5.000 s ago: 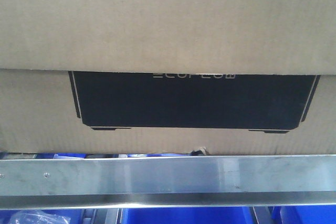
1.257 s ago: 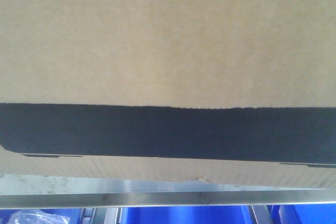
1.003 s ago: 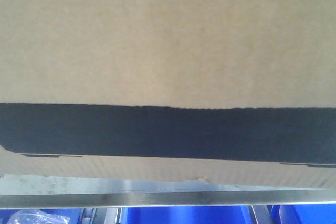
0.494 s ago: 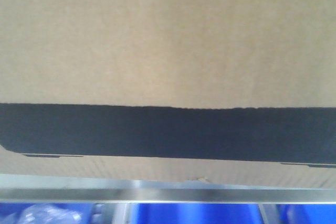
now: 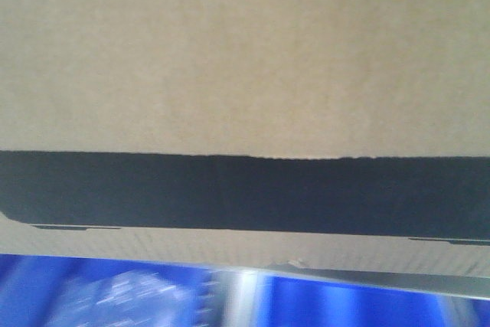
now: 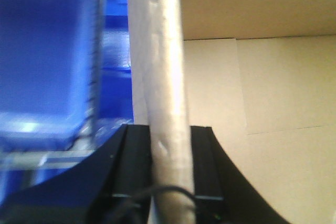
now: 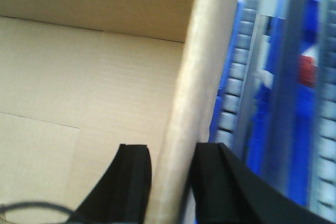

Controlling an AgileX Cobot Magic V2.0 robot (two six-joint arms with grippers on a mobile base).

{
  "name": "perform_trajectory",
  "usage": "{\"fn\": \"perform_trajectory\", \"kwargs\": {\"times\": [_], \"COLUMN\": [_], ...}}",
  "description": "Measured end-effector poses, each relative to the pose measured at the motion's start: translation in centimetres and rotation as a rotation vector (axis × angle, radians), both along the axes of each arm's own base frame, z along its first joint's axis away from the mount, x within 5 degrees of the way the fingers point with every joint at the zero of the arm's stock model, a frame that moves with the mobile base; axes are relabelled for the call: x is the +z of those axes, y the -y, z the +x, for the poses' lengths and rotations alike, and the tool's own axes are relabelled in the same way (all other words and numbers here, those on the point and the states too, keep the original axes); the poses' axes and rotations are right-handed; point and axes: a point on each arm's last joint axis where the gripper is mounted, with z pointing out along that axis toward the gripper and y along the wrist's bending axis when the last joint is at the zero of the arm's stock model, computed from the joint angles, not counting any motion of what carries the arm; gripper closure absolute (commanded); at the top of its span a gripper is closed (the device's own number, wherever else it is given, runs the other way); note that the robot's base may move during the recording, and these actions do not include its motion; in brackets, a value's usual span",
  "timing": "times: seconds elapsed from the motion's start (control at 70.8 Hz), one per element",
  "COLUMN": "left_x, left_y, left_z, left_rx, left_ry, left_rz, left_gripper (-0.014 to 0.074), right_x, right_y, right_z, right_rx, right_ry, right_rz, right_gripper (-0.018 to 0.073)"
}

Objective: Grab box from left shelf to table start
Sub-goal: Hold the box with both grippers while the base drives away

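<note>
The box [image 5: 245, 59], brown cardboard with a black printed panel [image 5: 245, 193], fills most of the front view. In the left wrist view my left gripper [image 6: 169, 129] is shut on the box's left wall [image 6: 163, 66], one black finger [image 6: 137, 153] outside and one inside. My right gripper [image 7: 170, 153] is shut on the right wall [image 7: 202, 61] in the same way, with its inner finger [image 7: 134, 174] over the pale box floor [image 7: 79, 103]. Of the left shelf, only a blurred grey strip of rail [image 5: 406, 283] shows under the box at the lower right.
Blue plastic bins [image 5: 99, 289] lie blurred below the box. A blue bin [image 6: 47, 51] stands close beside the left wall. Grey rollers [image 7: 236, 82], a metal upright [image 7: 286, 77] and more blue bins [image 7: 304, 129] stand just right of the right wall.
The silver rail has tilted and gone up almost out of sight behind the box and the bins behind have blurred. The box keeps its place in the frame and both grippers still hold its walls.
</note>
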Motion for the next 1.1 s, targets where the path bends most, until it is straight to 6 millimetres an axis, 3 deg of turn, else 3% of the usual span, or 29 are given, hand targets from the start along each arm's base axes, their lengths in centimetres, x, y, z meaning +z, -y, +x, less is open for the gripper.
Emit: {"fn": "perform_trajectory", "kwargs": {"times": [1.102], "left_x": [0.00], "left_y": [0.02], "left_z": [-0.01], "left_rx": [-0.002], "left_ry": [0.000], "left_rz": [0.000], "left_gripper": [0.0700], "right_x": [0.02], "right_y": [0.00], "right_z": [-0.06], "right_rx": [0.000], "right_ry": [0.002], "right_rz": [0.000], "right_gripper": [0.0502]}}
